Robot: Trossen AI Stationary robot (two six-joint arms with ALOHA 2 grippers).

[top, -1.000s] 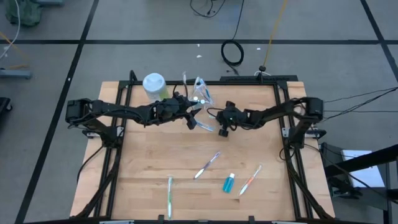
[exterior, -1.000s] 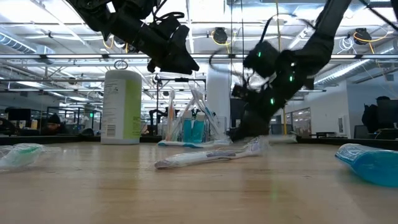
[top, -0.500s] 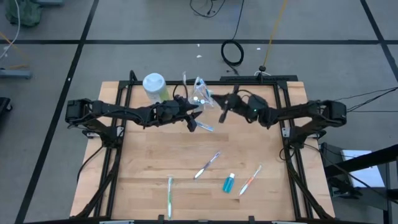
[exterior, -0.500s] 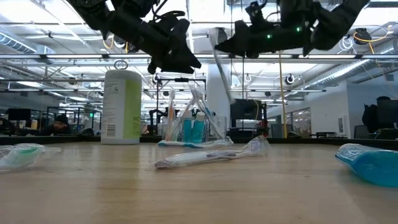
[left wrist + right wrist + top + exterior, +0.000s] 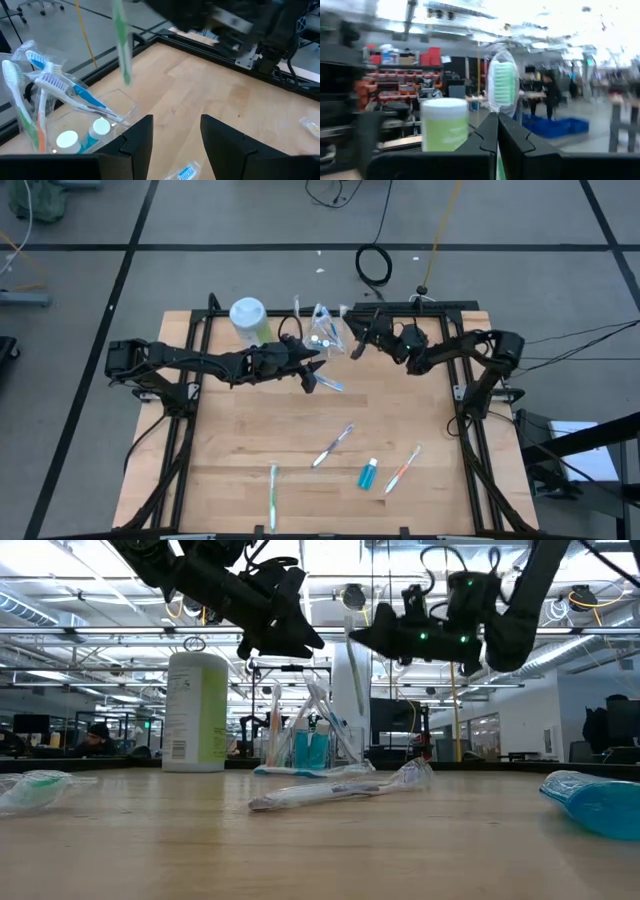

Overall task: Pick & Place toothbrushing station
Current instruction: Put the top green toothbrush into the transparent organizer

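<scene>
Toothbrush [image 5: 120, 42] clamped in right gripper [image 5: 352, 337], raised near far-edge cup [image 5: 107, 117] for drop-in; left gripper [image 5: 312, 374] agape beside.

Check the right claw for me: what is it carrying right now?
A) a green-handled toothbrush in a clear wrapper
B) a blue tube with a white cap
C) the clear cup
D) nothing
A: the right claw is shut on a green toothbrush in clear wrap, held in the air near the clear cup.
</scene>
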